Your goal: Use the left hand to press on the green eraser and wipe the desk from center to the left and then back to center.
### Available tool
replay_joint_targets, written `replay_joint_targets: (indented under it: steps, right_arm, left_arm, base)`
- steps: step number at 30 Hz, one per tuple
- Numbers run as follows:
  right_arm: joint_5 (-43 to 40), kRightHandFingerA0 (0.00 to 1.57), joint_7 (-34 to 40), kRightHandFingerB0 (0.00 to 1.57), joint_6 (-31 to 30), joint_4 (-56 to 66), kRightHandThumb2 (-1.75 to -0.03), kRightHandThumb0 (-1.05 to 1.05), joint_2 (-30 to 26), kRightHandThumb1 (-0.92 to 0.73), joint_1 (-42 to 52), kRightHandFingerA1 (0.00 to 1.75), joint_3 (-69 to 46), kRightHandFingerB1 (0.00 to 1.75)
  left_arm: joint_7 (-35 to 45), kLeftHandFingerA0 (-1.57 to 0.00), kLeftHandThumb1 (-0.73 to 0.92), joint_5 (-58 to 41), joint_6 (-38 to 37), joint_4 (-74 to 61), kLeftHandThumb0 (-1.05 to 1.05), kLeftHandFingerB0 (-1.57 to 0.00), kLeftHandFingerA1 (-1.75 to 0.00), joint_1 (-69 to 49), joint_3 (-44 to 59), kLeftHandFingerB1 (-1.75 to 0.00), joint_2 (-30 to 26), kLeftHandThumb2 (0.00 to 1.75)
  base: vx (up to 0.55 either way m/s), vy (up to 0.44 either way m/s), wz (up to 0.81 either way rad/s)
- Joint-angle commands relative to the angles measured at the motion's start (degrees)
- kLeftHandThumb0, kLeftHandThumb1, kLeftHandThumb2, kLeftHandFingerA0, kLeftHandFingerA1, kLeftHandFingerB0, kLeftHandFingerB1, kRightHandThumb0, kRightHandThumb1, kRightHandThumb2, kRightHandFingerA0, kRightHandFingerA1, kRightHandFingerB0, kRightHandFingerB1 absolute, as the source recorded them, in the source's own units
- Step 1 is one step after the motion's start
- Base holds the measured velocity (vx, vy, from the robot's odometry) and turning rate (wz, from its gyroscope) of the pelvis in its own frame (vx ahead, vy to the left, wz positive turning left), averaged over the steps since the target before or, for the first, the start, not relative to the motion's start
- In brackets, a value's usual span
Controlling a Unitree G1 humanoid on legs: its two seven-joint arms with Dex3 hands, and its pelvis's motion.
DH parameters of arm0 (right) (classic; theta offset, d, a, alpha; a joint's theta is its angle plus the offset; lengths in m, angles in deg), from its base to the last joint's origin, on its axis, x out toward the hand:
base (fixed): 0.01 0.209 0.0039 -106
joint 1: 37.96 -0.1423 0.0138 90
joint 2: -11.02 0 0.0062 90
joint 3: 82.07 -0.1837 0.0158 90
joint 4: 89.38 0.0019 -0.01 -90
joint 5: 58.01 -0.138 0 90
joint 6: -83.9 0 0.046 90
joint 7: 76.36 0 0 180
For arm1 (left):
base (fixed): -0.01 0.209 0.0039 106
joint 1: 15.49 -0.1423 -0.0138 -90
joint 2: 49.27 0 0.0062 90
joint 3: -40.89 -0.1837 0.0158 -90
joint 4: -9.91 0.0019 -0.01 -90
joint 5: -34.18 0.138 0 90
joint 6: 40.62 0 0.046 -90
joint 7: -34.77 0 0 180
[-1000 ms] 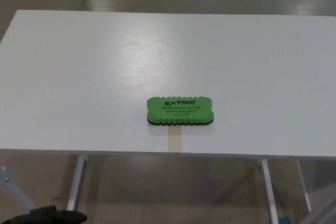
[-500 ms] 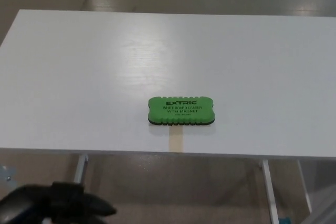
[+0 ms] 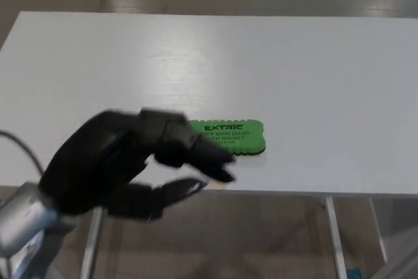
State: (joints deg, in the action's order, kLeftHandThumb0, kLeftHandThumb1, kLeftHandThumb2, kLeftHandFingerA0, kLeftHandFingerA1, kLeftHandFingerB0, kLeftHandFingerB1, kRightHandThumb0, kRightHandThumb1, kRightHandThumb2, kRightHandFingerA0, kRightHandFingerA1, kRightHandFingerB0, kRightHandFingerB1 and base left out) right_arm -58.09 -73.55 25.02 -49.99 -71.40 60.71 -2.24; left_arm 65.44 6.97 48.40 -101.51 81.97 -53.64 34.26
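black left hand [image 3: 124, 164] motion-blurred at near left, covering the eraser's left end | fingers [image 3: 206, 156] spread apart, gripping nothing | one flat green foam whiteboard eraser [image 3: 232, 136] just beyond the fingertips, lying near the front edge of one white rectangular desk [image 3: 215, 63], about centre

**Blur and cover at the near edge**

The left hand [image 3: 124, 168] is motion-blurred, and it hides the eraser's [image 3: 232, 136] left end. The eraser's small print is unreadable. The table's [image 3: 313, 63] left and right ends run off the frame.
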Motion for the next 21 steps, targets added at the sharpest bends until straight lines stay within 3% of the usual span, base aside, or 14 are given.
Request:
replay_joint_targets:
  steps: [1, 8, 17, 21]
  right_arm:
    - [-0.5, 0.62, -2.77, 0.43, 2.56, -0.64, -0.65, -0.47, -0.72, -0.81, 0.89, 0.46, 0.35, 0.34]
    - [-0.46, 0.62, -2.33, 0.43, 2.94, -0.92, -0.65, -0.48, -0.41, -0.81, 1.96, 0.46, 0.26, 0.34]
    - [0.99, 0.61, -0.81, 0.43, 2.36, 0.31, -0.66, -0.48, -0.48, -0.81, 2.66, 0.46, 1.08, 0.34]
    - [0.75, 0.62, -1.05, 0.43, 2.97, -0.16, -0.65, -0.48, -0.53, -0.81, 2.72, 0.47, 1.03, 0.34]
  left_arm:
    - [-12.85, -0.97, 0.75, 3.67, 15.57, 10.15, -0.26, -0.86, -0.55, 12.05, -2.67, -0.49, 8.49, 0.62]
    - [-18.46, -1.01, 0.76, 7.94, 18.84, 25.0, -0.25, -0.9, -0.57, 23.63, -2.82, -0.5, 14.98, 0.64]
    - [-22.94, -1.03, 0.76, 20.61, 10.23, 53.05, -0.25, -0.94, -0.6, 38.36, -7.69, -0.52, 17.31, 0.64]
    - [-26.72, -1.02, 0.79, 24.49, 8.42, 63.29, -0.23, -0.91, -0.7, 42.52, -10.35, -0.68, 18.03, 0.64]
  base:
    - [0.0, 0.0, 0.0]
    - [0.0, 0.0, 0.0]
    - [0.0, 0.0, 0.0]
    - [0.0, 0.0, 0.0]
